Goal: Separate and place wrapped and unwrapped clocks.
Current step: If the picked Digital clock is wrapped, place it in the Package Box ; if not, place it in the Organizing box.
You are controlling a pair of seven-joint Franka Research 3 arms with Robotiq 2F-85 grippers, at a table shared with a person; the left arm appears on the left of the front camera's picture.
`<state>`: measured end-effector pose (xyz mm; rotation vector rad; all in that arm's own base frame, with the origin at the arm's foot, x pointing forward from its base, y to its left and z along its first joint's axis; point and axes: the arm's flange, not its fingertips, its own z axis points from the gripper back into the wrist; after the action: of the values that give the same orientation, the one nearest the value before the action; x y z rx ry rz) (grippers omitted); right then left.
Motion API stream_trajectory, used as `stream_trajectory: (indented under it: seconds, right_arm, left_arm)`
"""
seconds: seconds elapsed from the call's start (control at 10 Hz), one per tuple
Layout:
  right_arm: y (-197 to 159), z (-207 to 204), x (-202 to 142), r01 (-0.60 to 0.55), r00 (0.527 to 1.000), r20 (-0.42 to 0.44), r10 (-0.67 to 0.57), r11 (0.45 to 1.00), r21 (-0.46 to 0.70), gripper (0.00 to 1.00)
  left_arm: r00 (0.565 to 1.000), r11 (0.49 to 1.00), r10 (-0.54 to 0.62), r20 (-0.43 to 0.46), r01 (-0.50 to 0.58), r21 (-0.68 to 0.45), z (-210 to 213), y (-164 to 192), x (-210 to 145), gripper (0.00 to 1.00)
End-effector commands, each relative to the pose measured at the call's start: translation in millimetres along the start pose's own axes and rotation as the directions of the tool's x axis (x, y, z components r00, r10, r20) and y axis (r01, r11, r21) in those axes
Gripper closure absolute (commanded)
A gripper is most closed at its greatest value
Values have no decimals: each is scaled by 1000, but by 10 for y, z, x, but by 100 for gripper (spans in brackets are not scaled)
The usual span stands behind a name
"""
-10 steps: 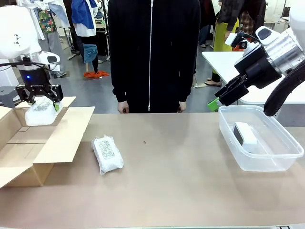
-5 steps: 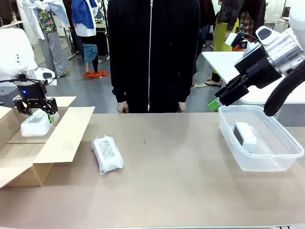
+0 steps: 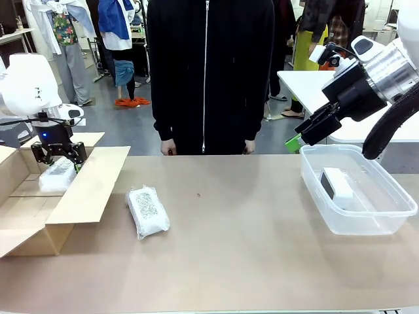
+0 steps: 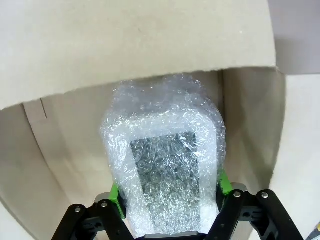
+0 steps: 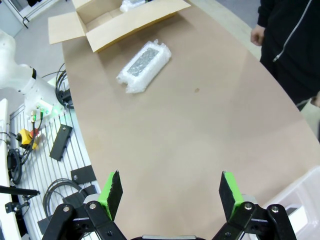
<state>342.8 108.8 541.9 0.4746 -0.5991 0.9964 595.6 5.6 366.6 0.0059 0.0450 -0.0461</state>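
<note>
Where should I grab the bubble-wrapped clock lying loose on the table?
Probably across the short width of the wrapped clock, at mid-length, coming straight down from above: it lies flat on the table with both long sides free.

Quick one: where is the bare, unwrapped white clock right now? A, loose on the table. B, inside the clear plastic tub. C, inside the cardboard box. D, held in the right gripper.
B: the smooth white block lies inside the clear tub, and the right gripper stands open, holding nothing.
</note>
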Motion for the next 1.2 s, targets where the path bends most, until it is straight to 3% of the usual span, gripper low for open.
stream_trajectory:
  seconds: [0.0,0.1,0.6,1.1]
  right_arm:
    - [0,-5,-5,-2,1000,-15,2,1000,3,0]
    - [0,-5,-5,-2,1000,-15,2,1000,3,0]
    - [0,-5,-5,-2,1000,-15,2,1000,3,0]
    - [0,-5,-5,-2,1000,-15,2,1000,3,0]
  left_arm:
    - [999,999,-32,-20,31,-25,-11,71,80,20]
    - [999,999,-39,-27,38,-31,-17,85,74,0]
    - [999,1000,-17,-43,17,-16,301,190,-38,0]
    - [1000,998,-31,-5,30,-57,1214,242,-658,0]
